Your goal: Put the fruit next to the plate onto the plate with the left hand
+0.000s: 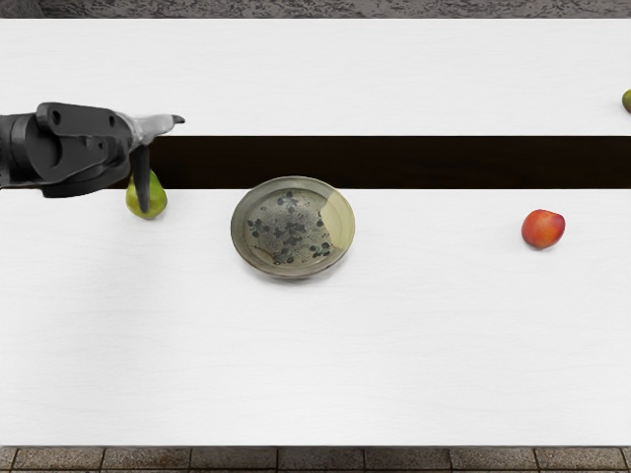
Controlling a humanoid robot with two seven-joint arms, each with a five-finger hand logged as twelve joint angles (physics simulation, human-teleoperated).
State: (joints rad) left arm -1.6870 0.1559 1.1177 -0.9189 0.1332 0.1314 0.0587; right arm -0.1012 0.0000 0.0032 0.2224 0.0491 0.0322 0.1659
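Black and grey, the left hand (104,148) reaches in from the picture's left edge above the far rim of the near tabletop (315,365). Its fingers (143,187) are spread and hold nothing: one pale finger points right over the dark gap, and a dark one hangs straight down across the front of a green pear (151,200). Whether that finger touches the pear cannot be told. The pear sits on the tabletop under the hand, close to the left of the plate (340,219) but apart from it. The plate is olive, round, with a dark flower pattern, and nothing lies on it. A red fruit (542,229) rests well apart to the right. Another greenish fruit (627,101) shows at the right edge on the far white surface.
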